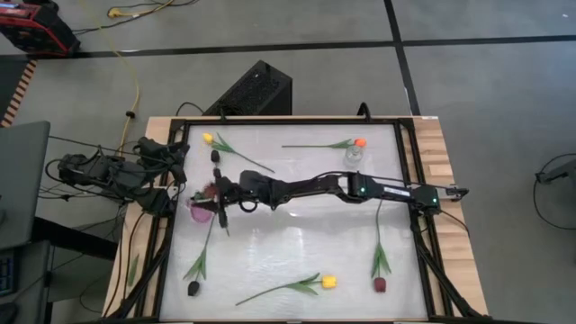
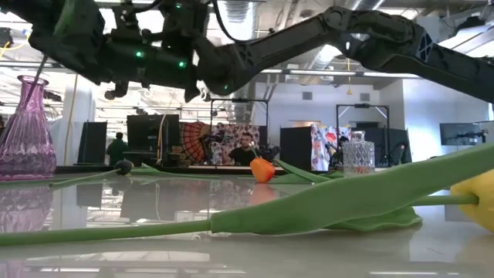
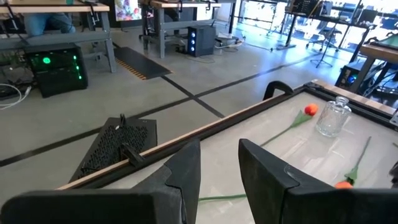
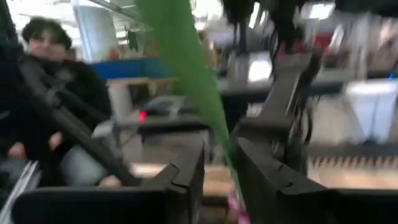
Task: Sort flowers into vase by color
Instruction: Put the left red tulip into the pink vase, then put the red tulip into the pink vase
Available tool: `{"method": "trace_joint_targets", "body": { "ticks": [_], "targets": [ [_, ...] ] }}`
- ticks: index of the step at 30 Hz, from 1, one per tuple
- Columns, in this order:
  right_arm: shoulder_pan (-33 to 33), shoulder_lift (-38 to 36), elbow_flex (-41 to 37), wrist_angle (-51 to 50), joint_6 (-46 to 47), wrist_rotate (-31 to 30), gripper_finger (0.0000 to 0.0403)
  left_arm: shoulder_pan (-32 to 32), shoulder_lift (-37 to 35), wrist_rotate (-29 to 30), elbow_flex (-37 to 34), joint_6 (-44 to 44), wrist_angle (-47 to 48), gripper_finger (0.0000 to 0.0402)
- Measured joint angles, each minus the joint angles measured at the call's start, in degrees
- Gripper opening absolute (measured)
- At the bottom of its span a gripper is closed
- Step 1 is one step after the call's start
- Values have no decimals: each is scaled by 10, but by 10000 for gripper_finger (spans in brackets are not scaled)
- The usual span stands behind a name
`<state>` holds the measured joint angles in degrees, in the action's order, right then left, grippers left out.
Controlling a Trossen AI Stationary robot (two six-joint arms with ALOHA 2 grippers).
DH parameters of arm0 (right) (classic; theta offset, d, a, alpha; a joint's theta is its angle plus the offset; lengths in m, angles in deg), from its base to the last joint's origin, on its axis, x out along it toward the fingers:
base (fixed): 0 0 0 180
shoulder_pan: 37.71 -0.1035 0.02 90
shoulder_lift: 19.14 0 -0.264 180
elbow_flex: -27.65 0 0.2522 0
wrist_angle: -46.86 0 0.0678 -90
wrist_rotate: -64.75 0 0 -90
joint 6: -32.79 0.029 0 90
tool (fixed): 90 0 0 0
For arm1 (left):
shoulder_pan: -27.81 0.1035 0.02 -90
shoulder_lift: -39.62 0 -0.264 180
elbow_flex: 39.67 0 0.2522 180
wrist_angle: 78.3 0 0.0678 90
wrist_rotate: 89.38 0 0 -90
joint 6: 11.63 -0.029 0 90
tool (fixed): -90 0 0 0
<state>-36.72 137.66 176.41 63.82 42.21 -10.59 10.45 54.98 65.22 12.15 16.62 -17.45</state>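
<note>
— Glossy white worktop: what is being done?
— A maroon tulip is being let into the pink vase by the right pincer, its jaws parted around the stem.
— And next?
— A lift clear is judged needed. The left pincer is parked at the edge, loosened, empty.

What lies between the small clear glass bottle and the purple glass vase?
The dark right arm lies across the stretch from clear glass bottle to purple glass vase; the high view shows it.
</note>
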Motion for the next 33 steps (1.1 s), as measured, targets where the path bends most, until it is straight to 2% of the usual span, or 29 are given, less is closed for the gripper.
{"method": "trace_joint_targets", "body": {
  "ticks": [10,14,18,26,33],
  "targets": [
    [22,-94,0,-325,-68,5,230,0,0,2,0,0,1,97],
    [27,-136,0,-472,-99,5,256,0,0,2,0,0,2,97],
    [30,-176,0,-637,-143,5,260,0,0,2,0,0,2,97],
    [25,-238,0,-930,-144,5,260,0,0,2,0,0,2,97],
    [4,-246,-4,-1150,-141,4,260,0,0,-1,0,0,2,97]
  ]
}}
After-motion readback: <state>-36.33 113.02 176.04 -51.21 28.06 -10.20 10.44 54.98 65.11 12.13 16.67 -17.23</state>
